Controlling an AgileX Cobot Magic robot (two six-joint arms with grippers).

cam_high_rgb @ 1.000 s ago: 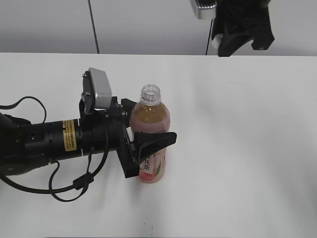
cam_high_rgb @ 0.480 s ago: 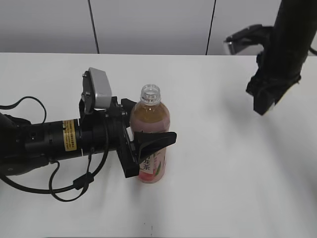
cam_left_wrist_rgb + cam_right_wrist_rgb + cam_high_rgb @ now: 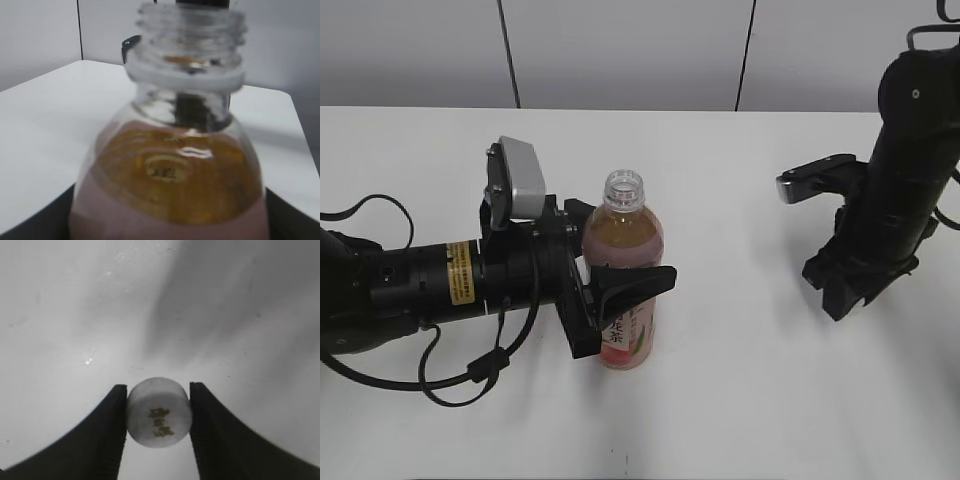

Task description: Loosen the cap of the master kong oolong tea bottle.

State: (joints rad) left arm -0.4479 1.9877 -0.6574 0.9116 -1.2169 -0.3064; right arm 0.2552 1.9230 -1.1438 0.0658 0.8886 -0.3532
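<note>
Bottle (image 3: 623, 268) stands upright on white table (image 3: 740, 380), left of centre; neck open, threads bare, tea level below neck. Left gripper (image 3: 620, 290) clamped around bottle body at label height, arm lying low across table from left. Cap (image 3: 159, 412) off bottle, pinched between fingers of right gripper (image 3: 158, 426), printed top facing wrist camera. Right gripper (image 3: 845, 290) points down toward table at right, well apart from bottle.

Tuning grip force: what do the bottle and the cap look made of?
Master kong oolong tea bottle: clear, glossy, apparently thin plastic; the tea shows through, with moulded neck threads and highlights. Cap: opaque white plastic, probably matte, with faint gold print on top, pinched in the right end effector.
</note>
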